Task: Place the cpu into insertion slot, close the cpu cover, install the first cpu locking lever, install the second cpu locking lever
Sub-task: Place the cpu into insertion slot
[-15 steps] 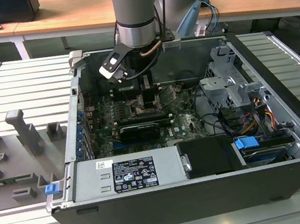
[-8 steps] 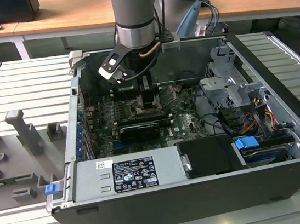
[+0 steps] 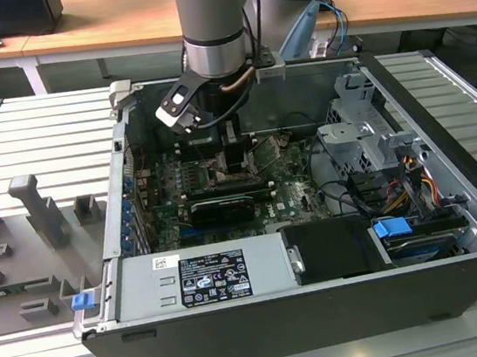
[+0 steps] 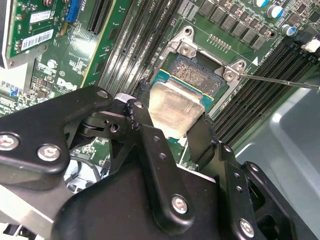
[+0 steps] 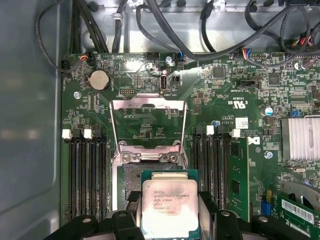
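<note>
My gripper (image 4: 172,122) is shut on the cpu (image 4: 175,106), a flat square chip with a pale metal top, held by two opposite edges between black fingers (image 4: 139,114). In the first wrist view the cpu (image 5: 170,202) hangs partly over the insertion slot (image 5: 131,179), whose dark centre and grey rim show beside it. Whether it touches the slot I cannot tell. The cpu cover (image 5: 148,104) is swung open away from the slot, with board showing through its cut-out. A thin locking lever (image 4: 280,80) sticks out free. In the exterior view the gripper (image 3: 235,163) reaches down inside the computer case (image 3: 453,203).
Long black memory slots (image 5: 86,175) flank the socket on both sides. A black graphics card (image 3: 220,207), a grey power supply (image 3: 203,276), a drive cage (image 3: 364,127) and cables (image 5: 165,30) crowd the case. Grey fixtures (image 3: 36,209) stand on the table at the exterior view's left.
</note>
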`<action>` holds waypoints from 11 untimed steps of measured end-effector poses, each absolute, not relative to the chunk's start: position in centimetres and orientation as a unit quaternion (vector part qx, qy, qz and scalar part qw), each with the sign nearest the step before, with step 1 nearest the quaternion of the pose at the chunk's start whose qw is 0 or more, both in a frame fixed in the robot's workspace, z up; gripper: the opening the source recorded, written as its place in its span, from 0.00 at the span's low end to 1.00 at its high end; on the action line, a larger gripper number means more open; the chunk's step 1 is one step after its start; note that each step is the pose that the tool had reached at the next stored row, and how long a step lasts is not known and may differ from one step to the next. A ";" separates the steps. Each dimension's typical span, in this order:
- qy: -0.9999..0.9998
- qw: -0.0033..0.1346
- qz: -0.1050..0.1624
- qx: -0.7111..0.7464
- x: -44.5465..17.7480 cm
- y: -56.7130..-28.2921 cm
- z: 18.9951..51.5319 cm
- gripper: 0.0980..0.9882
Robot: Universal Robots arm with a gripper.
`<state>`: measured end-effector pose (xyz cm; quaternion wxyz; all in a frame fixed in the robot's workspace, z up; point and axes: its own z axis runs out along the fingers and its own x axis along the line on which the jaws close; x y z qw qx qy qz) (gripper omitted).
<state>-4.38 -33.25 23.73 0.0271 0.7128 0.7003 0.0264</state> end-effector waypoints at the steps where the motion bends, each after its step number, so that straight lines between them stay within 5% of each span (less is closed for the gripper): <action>1: 0.700 0.027 0.026 0.713 -4.4 -33.2 23.7 0.50; 11: 0.700 0.027 0.026 0.713 -4.7 -32.7 23.0 0.50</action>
